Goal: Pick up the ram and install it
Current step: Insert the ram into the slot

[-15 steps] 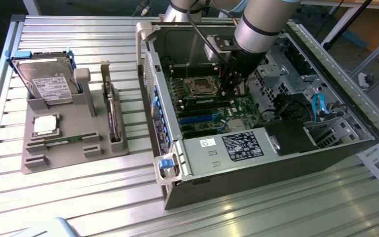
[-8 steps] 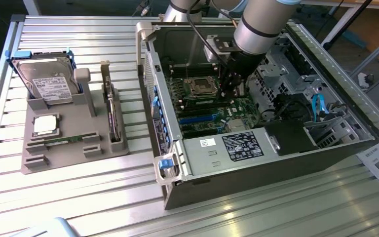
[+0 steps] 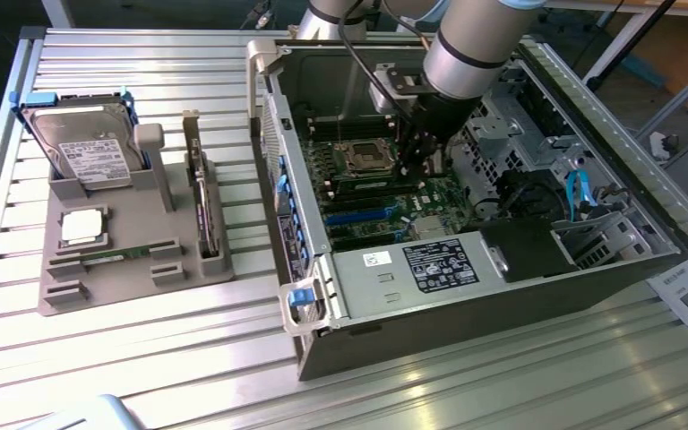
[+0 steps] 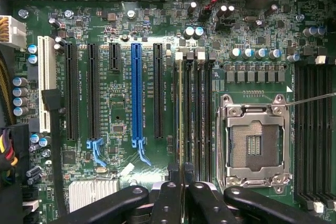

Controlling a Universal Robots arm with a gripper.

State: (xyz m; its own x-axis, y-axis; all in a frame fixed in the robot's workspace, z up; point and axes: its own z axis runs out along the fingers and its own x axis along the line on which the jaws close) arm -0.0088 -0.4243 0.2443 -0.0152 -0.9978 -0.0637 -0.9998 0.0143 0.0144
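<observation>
The ram shows edge-on, a thin strip clenched between the jaws of your gripper. It lines up with one memory slot, in the bank between the blue expansion slot and the processor socket. Seated or not: cannot tell. The gripper reaches down inside the open computer case on the counter. At the exterior view's left, well apart, a grey holder carries the hard drive.
</observation>
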